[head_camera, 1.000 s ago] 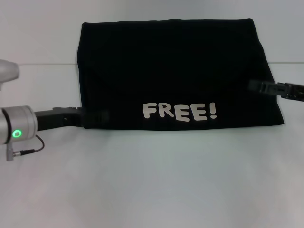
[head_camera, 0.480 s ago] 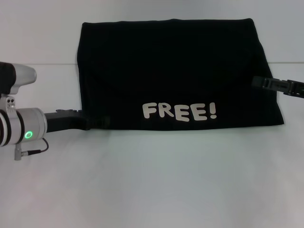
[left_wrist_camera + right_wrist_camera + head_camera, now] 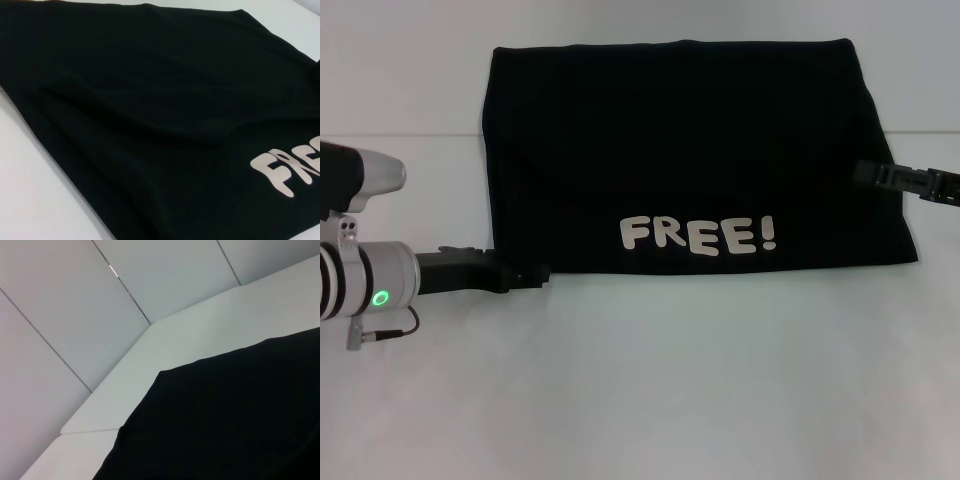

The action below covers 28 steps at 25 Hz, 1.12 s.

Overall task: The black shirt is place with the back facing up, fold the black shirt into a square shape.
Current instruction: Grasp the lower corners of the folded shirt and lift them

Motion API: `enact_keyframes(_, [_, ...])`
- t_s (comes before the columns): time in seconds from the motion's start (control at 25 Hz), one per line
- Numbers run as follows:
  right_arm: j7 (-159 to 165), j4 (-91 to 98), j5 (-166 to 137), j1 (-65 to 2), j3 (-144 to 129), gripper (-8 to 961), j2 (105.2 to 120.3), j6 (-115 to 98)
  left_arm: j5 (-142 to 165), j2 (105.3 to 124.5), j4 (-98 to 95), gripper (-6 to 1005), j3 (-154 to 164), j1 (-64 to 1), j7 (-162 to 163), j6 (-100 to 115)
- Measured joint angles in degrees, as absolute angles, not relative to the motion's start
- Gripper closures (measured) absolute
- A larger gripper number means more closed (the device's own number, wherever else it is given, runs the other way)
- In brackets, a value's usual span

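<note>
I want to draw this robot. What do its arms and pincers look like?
The left arm is a shiny silver tube with a glowing green ring light, a thin dark cable looping beneath it, and a grey cap above. Its left pincer is long, flat and black. The right pincer is black too, slim and boxy with small ridges.

**Black cloth, cream letters, white table**

The shirt is plain black all over, broken only by the word "FREE!" in cream block letters. It lies on a white table. The left gripper is black on a silver wrist with a small green light. The right gripper is black too. The wall panels are pale grey.
</note>
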<state>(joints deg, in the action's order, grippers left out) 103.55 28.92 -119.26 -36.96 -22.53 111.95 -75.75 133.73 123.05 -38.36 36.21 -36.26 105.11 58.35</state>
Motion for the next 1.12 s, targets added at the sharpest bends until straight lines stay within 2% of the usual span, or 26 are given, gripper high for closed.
enact_keyframes(0.2, [103.5, 28.9, -119.3, -37.0, -22.5, 24, 111.97, -75.7, 133.6, 123.03, -38.6, 95, 36.1, -36.3, 105.0, 58.3])
enact_keyframes(0.8, [103.5, 28.9, -119.5, -36.3, -22.8, 24, 111.86, -75.6, 133.7, 122.69, -38.9, 609, 36.2, -36.8, 104.3, 57.8])
enact_keyframes(1.0, [103.8, 28.9, -119.7, -36.3, -22.9, 24, 111.42, -75.4, 133.7, 122.68, -38.8, 782, 36.2, -37.0, 104.3, 57.8])
enact_keyframes(1.12, [106.1, 28.9, -122.1, -36.4, -23.1, 24, 110.61, -74.4, 134.0, 122.59, -38.9, 898, 36.2, -37.0, 104.3, 58.3])
